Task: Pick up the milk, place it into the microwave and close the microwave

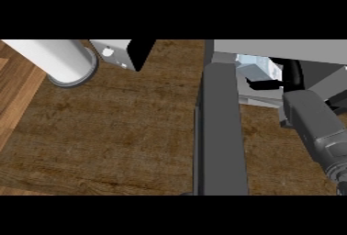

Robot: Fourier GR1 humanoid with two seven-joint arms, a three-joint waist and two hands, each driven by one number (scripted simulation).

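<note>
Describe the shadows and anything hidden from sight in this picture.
Head view: the sharp black wedge near the white cylinder is the dark side of the white device, not a shadow; the open microwave door stands edge-on, blocking part of the interior; the right hand partly hides the milk.

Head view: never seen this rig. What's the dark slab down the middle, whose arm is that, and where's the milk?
The camera sits at the robot's head and looks steeply down on a wooden counter. The dark slab is the microwave door, swung open and seen edge-on; the microwave itself is the grey box at the top right. The grey forearm coming in at the right is the robot's right arm. Its black right hand reaches into the microwave's opening, fingers curled on the pale blue milk carton. At the top left stand a white cylinder on a grey base and a white device with a knob. The left hand is out of view.
</note>
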